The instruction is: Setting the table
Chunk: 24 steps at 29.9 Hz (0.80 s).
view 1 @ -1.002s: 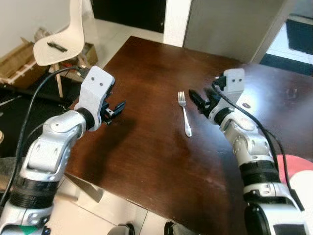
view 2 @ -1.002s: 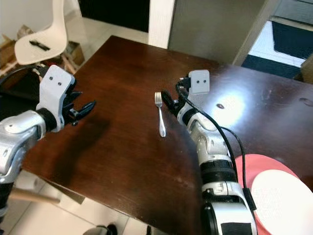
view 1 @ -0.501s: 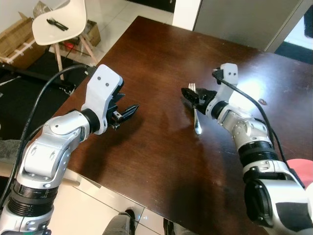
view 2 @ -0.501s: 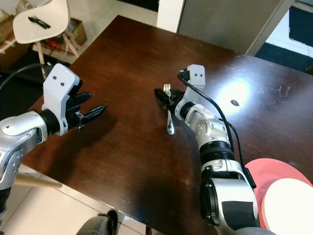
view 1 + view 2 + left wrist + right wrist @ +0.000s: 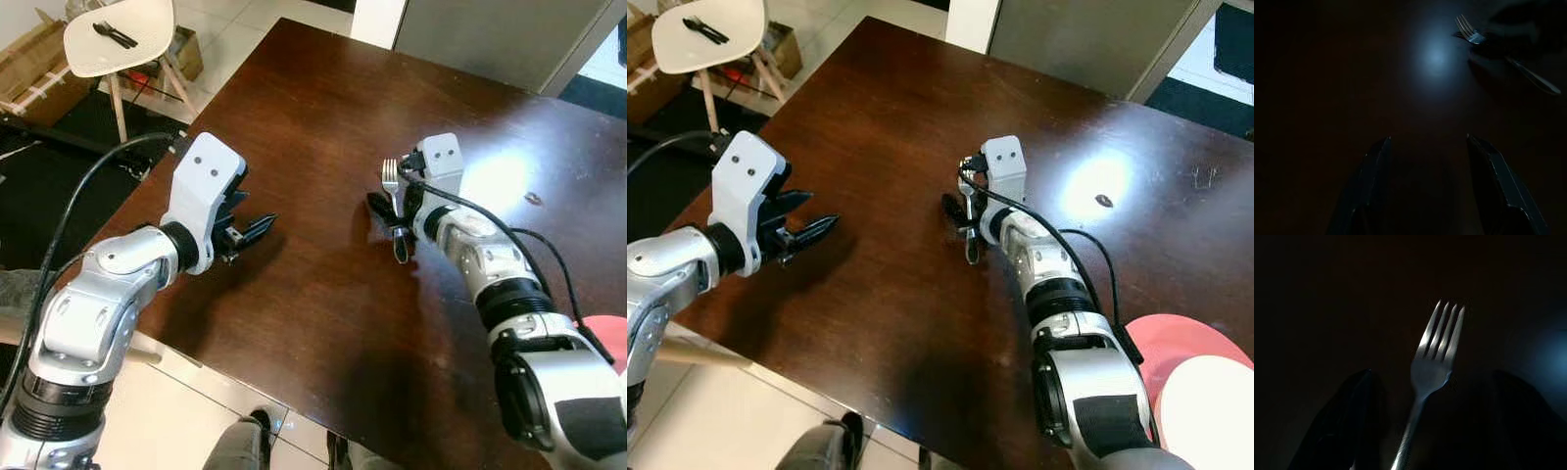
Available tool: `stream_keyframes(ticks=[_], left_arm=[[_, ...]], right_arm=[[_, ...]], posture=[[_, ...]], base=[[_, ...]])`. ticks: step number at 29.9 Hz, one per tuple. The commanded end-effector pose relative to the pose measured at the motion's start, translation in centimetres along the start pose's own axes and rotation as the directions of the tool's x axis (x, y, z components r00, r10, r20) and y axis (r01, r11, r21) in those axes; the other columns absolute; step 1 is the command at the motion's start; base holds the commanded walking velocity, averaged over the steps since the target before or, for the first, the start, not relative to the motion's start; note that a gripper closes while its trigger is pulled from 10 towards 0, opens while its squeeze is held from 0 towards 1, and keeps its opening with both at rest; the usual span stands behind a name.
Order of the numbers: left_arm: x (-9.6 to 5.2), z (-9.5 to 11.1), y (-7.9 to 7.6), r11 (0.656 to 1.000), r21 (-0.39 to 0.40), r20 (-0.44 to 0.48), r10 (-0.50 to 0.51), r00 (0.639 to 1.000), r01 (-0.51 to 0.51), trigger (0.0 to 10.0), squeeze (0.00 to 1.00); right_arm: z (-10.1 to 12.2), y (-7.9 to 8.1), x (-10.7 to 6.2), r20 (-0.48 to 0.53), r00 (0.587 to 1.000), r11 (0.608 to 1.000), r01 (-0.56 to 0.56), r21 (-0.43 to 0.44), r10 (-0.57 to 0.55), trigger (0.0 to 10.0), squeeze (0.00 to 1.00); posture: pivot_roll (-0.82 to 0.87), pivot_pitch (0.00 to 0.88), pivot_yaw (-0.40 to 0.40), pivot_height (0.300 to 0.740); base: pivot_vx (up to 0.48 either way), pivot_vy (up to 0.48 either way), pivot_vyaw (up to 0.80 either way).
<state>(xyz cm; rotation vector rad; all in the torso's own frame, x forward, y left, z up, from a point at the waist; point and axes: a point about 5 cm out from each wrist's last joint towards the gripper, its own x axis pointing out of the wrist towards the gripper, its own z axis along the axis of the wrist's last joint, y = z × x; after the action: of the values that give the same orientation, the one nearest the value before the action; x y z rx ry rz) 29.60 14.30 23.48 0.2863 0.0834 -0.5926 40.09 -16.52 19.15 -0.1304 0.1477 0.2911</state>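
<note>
A silver fork (image 5: 395, 217) lies flat on the dark brown table (image 5: 323, 88), tines pointing to the far side. My right gripper (image 5: 390, 221) is lowered over the fork's neck, open, one black finger on each side of it. In the right wrist view the fork (image 5: 1434, 358) runs between the two spread fingers (image 5: 1344, 418) without either one touching it. My left gripper (image 5: 251, 219) hovers open near the table's left edge, well to the left of the fork. The left wrist view shows the fork (image 5: 1472, 35) far ahead of its fingers (image 5: 1371, 181).
A red placemat (image 5: 1164, 339) carrying a white plate (image 5: 1215, 411) sits at the table's near right corner. A white chair (image 5: 118, 39) with black utensils on its seat stands off the table's left side, next to a cardboard box (image 5: 29, 54). The table's near edge is close.
My right gripper has swung from beside the fork to directly over it, and its fingers now straddle it. The head camera has tilted. The left gripper has hardly moved.
</note>
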Motion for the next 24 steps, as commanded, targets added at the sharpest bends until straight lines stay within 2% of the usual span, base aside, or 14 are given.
stream_keyframes(ticks=[1,9,14,15,16,17,18,24], left_arm=[[0.0,-0.4,-0.6,1.000,-0.006,-0.017,-0.020,1.000,0.020,10.0,0.00],[0.5,-0.5,-0.8,1.000,-0.012,-0.010,-0.015,1.000,0.015,10.0,0.00],[0.6,-0.5,-0.9,1.000,-0.015,-0.008,-0.011,1.000,0.010,10.0,0.00],[0.6,-0.5,-0.8,1.000,-0.016,-0.007,-0.008,1.000,0.008,10.0,0.00],[0.7,-0.6,-0.8,1.000,-0.016,-0.006,-0.006,1.000,0.006,10.0,0.00],[0.7,-0.6,-0.8,1.000,-0.015,-0.004,-0.003,1.000,0.003,10.0,0.00],[0.7,-0.6,-0.8,1.000,-0.015,-0.003,-0.001,1.000,0.001,10.0,0.00],[0.9,-0.4,-0.6,1.000,-0.016,0.007,0.010,1.000,-0.010,10.0,0.00]], right_arm=[[-1.2,0.3,-0.3,-0.051,0.999,1.000,-0.016,0.002,0.016,10.0,0.00],[-3.5,2.0,-0.7,-0.122,0.992,0.998,-0.037,0.047,0.042,10.0,0.00],[-4.4,2.5,-0.8,-0.149,0.988,0.998,-0.025,0.053,0.033,10.0,0.00],[-5.2,2.5,-0.9,-0.171,0.985,0.998,-0.009,0.063,0.019,6.5,0.00],[-5.7,2.5,-1.0,-0.187,0.982,0.998,0.007,0.065,0.005,1.1,0.00],[-6.2,2.4,-1.0,-0.203,0.979,0.997,0.025,0.075,-0.009,1.1,0.00],[-6.5,2.3,-1.0,-0.212,0.977,0.996,0.035,0.084,-0.016,0.0,0.00],[-7.5,1.8,-1.3,-0.241,0.968,0.992,0.087,0.091,-0.063,0.0,0.00]], posture=[[0.08,0.220,0.034,0.740],[0.07,0.199,0.017,0.740],[0.07,0.189,0.017,0.740],[0.07,0.183,0.018,0.740],[0.07,0.178,0.018,0.740],[0.07,0.176,0.017,0.740],[0.07,0.167,0.016,0.740],[0.07,0.155,0.011,0.740]], base=[[0.000,0.000,0.00],[0.000,0.000,0.00],[0.000,0.000,0.00],[0.000,0.000,0.00],[0.000,0.000,0.00],[0.000,0.000,0.00],[0.000,0.000,0.00],[0.000,0.000,0.00]])
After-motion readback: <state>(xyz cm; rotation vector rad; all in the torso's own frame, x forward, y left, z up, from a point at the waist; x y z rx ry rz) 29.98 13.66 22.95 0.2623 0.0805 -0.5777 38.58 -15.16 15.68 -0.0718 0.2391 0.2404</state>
